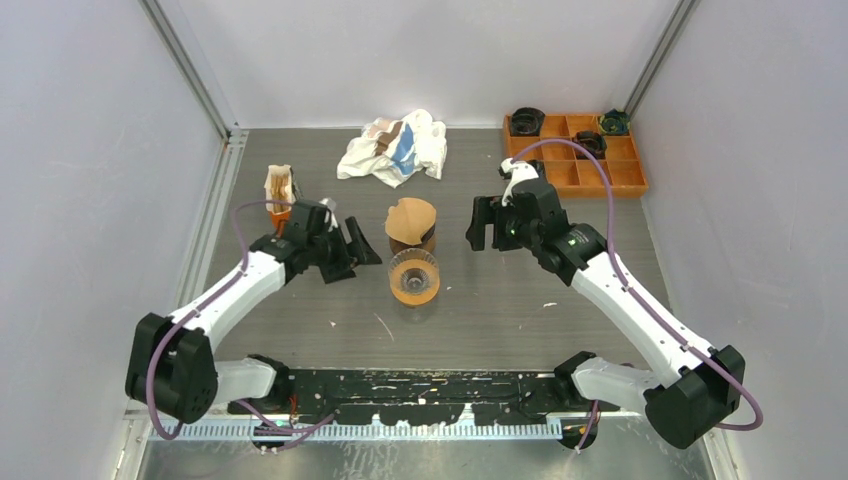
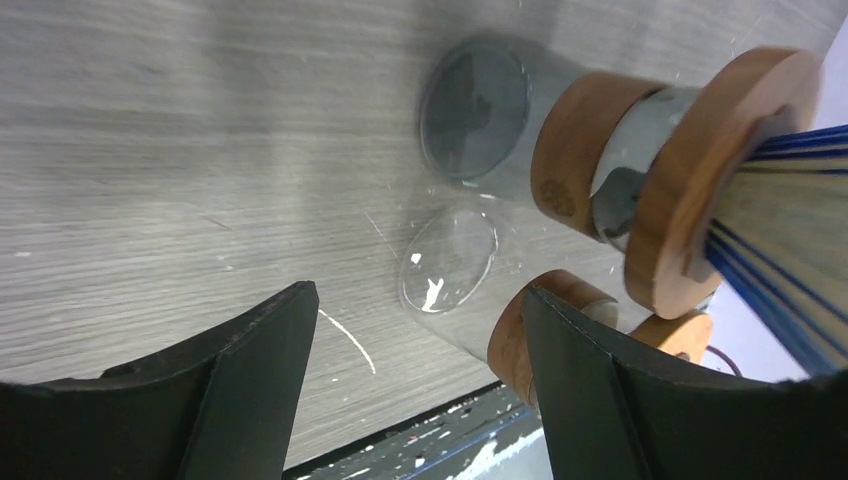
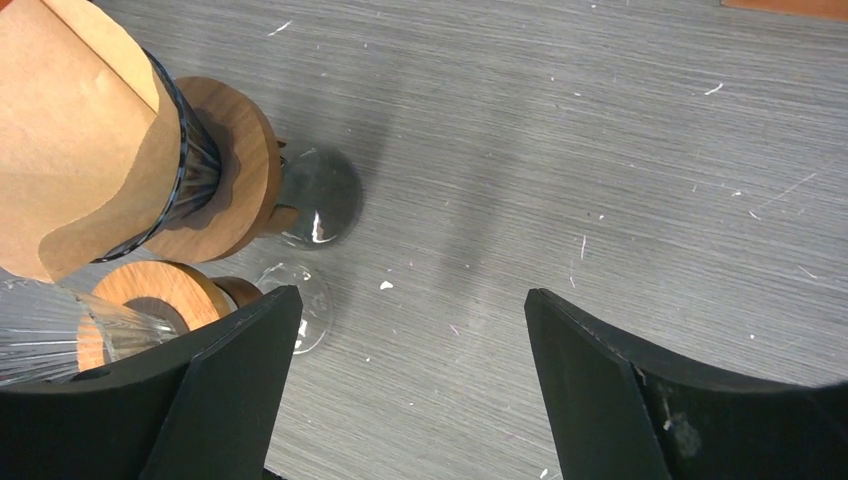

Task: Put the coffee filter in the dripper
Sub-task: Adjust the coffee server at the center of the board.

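A brown paper coffee filter [image 1: 411,217] sits in the far dripper [image 1: 424,240] at mid-table. It also shows in the right wrist view [image 3: 70,130], above that dripper's wooden collar [image 3: 225,165]. A second, clear ribbed dripper [image 1: 414,277] with a wooden collar stands empty just in front. My left gripper [image 1: 362,246] is open and empty, just left of the two drippers. In the left wrist view [image 2: 418,295] the near dripper's glass base [image 2: 450,260] lies ahead between its jaws. My right gripper [image 1: 483,222] is open and empty to their right, over bare table in its wrist view [image 3: 412,293].
A small orange holder with folded filters [image 1: 280,188] stands at the left. A crumpled cloth [image 1: 393,147] lies at the back. An orange compartment tray [image 1: 600,178] with black parts is at the back right. White walls close in both sides.
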